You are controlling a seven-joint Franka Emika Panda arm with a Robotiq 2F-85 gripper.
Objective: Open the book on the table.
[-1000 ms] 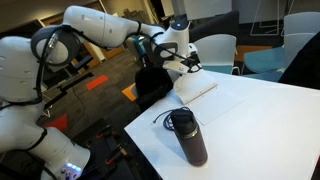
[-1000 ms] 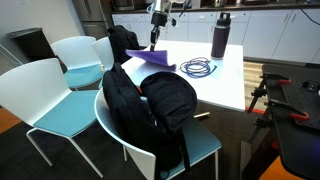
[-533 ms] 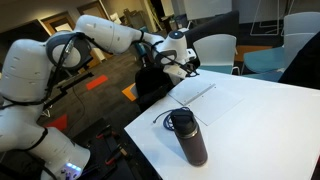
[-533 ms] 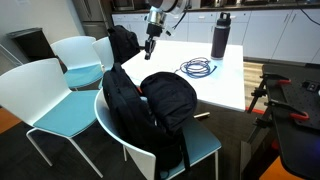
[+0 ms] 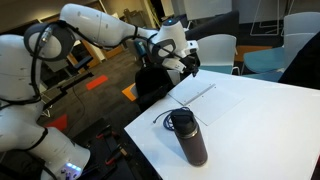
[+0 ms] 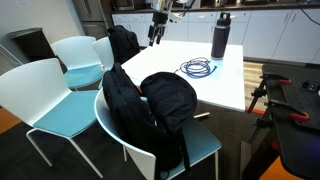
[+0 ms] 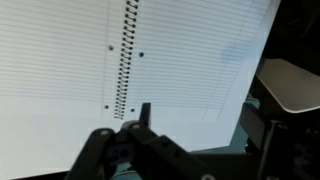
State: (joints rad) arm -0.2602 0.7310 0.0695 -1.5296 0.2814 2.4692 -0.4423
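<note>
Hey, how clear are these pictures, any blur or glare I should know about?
Wrist view: the book shows evenly lit, fairly sharp ruled pages; the gripper in front is dark and soft. Exterior view: the white table is washed out, so the open book barely stands out from it.

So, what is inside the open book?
The book shows white lined pages on either side of a spiral binding; no writing is visible. Its cover lies underneath, hidden by the pages.
</note>
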